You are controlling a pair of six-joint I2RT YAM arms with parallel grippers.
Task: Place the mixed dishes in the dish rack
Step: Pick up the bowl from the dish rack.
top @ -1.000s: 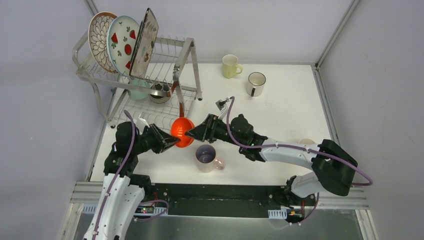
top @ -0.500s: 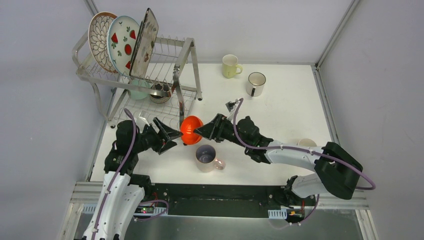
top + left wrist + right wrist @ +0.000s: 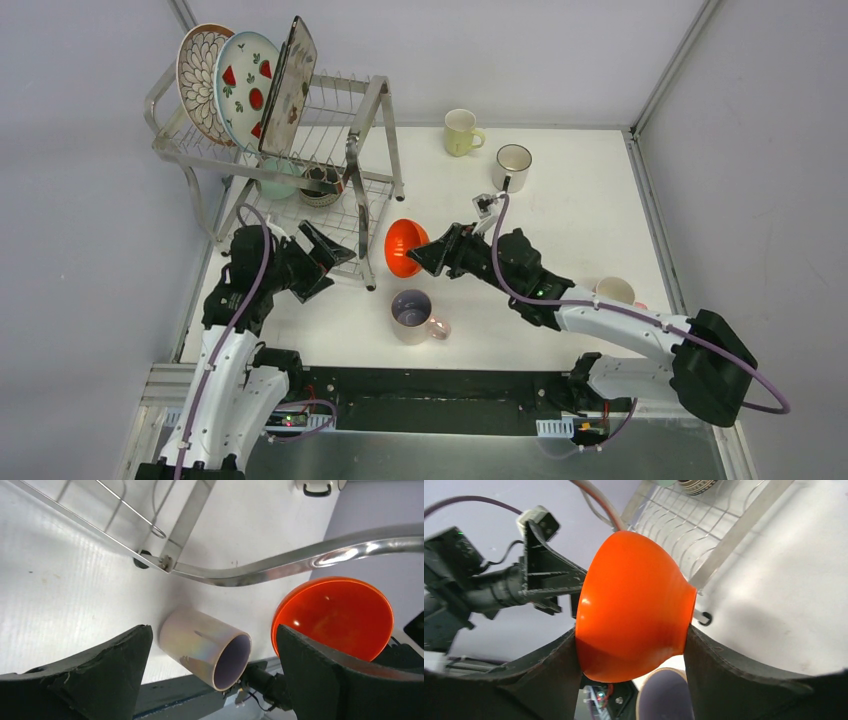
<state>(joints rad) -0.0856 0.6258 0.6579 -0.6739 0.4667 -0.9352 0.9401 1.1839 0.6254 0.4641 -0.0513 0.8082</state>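
Racked: three plates point(image 3: 245, 85) upright on dish rack point(image 3: 180, 150) top tier; mint bowl point(image 3: 275, 182) and brown bowl point(image 3: 320, 186) below.
In hand: orange bowl point(image 3: 402, 247), clamped by right gripper point(image 3: 425, 252), aloft beside rack's front post.
Left gripper point(image 3: 325, 257): spread wide, empty.
Outstanding on table point(image 3: 560, 220): lilac mug point(image 3: 412, 312), yellow mug point(image 3: 460, 131), white mug point(image 3: 511, 166), pink mug point(image 3: 613, 290).

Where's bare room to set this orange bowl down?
Free: the silver wire dish rack's lower tier in front of the mint bowl and brown bowl; its upper tier right of the flowered square plate; the white table between white mug and pink mug. Crowded: by the rack's front post, with left gripper, right gripper holding the orange bowl, lilac mug.
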